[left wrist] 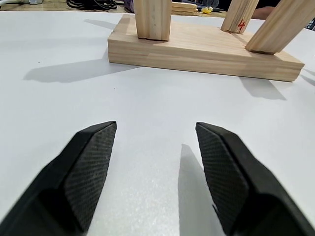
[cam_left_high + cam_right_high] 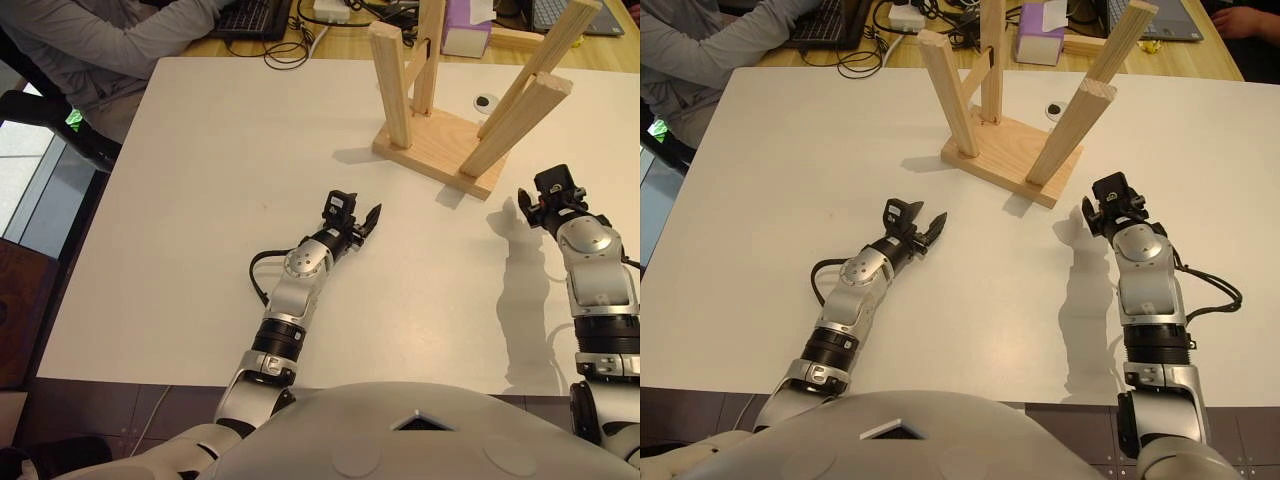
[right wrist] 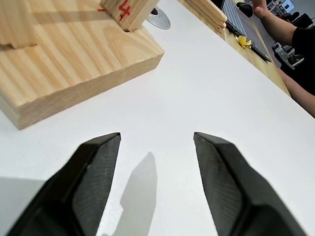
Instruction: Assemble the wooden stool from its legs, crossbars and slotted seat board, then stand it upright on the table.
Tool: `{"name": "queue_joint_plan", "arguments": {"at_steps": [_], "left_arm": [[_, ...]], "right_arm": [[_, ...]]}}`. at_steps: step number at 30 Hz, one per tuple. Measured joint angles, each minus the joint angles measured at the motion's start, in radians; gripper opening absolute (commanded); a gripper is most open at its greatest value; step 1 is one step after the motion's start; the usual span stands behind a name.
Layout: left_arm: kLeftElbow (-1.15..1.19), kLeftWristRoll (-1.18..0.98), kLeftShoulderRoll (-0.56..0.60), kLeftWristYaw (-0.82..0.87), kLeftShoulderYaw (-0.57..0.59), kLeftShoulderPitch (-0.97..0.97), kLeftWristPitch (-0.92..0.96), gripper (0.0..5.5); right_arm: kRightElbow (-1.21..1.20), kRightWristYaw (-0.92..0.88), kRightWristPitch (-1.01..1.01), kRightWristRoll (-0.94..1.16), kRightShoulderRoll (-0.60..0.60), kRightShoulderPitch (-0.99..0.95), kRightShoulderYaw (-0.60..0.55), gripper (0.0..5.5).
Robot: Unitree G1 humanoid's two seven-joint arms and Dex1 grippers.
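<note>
1. One wooden stool (image 2: 450, 110) stands upside down on the white bench (image 2: 200, 200), so it is not yet upright.
2. Its one seat board (image 2: 440, 152) lies flat on the bench and is our landmark for everything else.
3. We count four legs (image 2: 392, 90) rising from the seat board. Two are on its left side and two on its right, the right pair leaning outward.
4. We can make out one crossbar (image 2: 978, 70), joining the two legs on the seat board's left side. We cannot tell whether there are others.
5. The left gripper (image 1: 155, 129) rests low over the bench, nearer the robot than the seat board and off its left corner, well apart from it. Its two fingers are spread and grasp nothing.
6. The right gripper (image 3: 156, 134) sits near the seat board's right near corner without touching it. Its two fingers are likewise spread and empty.
7. One small dark round disc (image 2: 486, 101) lies on the bench just beyond the seat board.
8. One purple box (image 2: 466, 25) stands farther behind the seat board, off the bench.
</note>
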Motion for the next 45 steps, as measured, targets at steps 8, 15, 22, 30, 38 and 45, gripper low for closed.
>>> {"name": "queue_joint_plan", "arguments": {"at_steps": [8,15,22,30,38,45], "left_arm": [[0.012,0.001,0.000,0.001,0.001,-0.004,-0.012,2.97],[0.030,0.001,-0.002,0.002,0.004,-0.018,-0.019,2.97],[0.030,0.002,-0.007,0.002,-0.002,-0.017,-0.019,2.97],[0.030,0.001,-0.009,0.006,-0.002,-0.016,-0.020,2.97],[0.031,0.001,-0.028,0.023,0.004,-0.011,-0.029,2.97],[0.031,0.000,-0.033,0.048,0.020,-0.007,-0.046,2.97]], "right_arm": [[-0.106,0.167,-0.066,0.215,0.010,-0.003,-0.080,2.74],[0.075,0.261,-0.106,0.224,-0.004,-0.110,-0.027,2.74],[0.199,0.357,-0.117,0.198,-0.003,-0.174,0.073,2.74],[0.285,0.367,-0.128,0.160,0.003,-0.246,0.115,2.74],[0.281,0.550,0.123,0.217,-0.047,-0.313,0.143,2.74],[0.142,0.733,0.194,0.238,-0.215,-0.243,0.221,2.74]]}}
